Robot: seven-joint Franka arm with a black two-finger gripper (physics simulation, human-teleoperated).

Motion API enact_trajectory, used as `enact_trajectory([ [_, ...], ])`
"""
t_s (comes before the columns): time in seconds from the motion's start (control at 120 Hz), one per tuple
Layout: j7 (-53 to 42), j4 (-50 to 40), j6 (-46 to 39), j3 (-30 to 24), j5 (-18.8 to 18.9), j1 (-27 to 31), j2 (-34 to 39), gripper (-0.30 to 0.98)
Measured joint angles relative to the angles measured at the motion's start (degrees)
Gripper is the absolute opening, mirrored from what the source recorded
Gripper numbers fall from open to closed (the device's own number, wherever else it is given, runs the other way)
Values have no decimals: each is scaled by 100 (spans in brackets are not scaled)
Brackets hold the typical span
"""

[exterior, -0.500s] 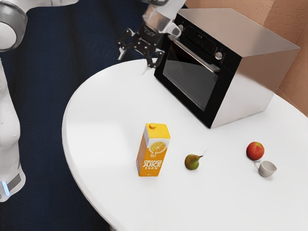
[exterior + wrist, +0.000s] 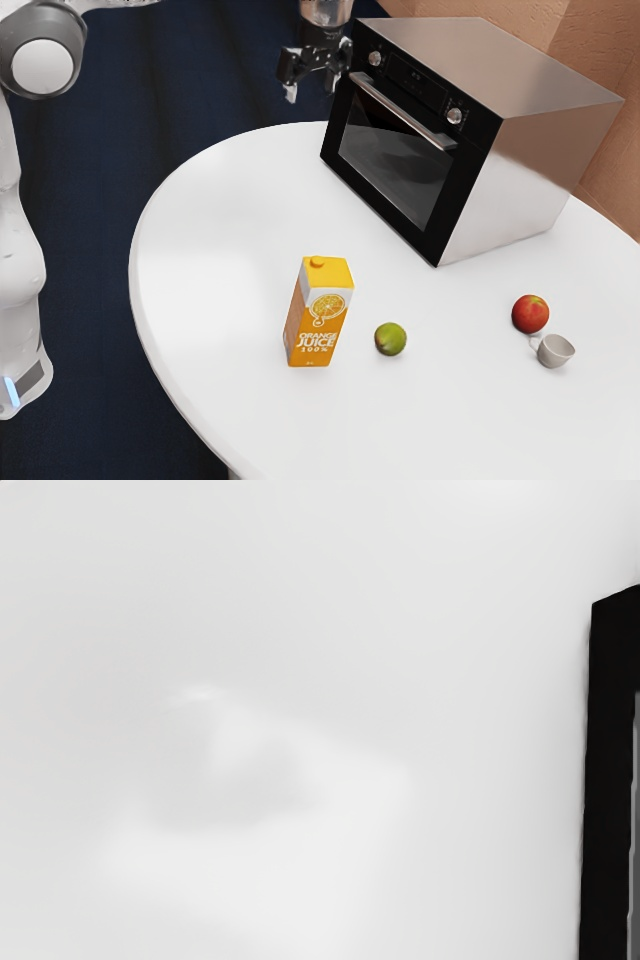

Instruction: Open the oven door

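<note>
Round and white, the surface (image 2: 220, 240) is backed by a brown wall (image 2: 602, 50), with the oven (image 2: 540, 150) set at one o'clock in the exterior view. Compared with half a second ago, the fingers (image 2: 291, 93) have been raised and swung from a slanted pose to a nearly upright one. They are held apart with nothing between them, now at about nine o'clock from the upper end of the handle (image 2: 404, 111), near but seemingly not gripping it. The oven door (image 2: 394, 178) is still shut, so only the approach appears to have been advanced; the handle should next be lined up with and caught, without the oven being nudged. Meanwhile the pear (image 2: 390, 339), at four o'clock from the orange juice carton (image 2: 320, 312), has been turned, which should not matter here.
</note>
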State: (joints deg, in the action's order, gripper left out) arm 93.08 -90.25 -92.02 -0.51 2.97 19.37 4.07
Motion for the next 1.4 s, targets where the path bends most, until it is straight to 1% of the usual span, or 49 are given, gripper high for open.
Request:
enact_trajectory([
  [0.092,513,-99,-887,27,114,9,-98,69],
  [0.208,1054,-184,-1844,32,149,-50,-160,69],
  [0.308,1443,-196,-2363,33,65,-130,-254,69],
  [0.442,1869,-228,-2835,33,8,-230,-401,69],
  [0.608,2239,-240,-3136,25,42,-347,-457,69],
  [0.975,2748,-502,-3459,24,45,-546,-554,69],
  [1.4,3057,-508,-3635,24,52,-264,-715,69],
])
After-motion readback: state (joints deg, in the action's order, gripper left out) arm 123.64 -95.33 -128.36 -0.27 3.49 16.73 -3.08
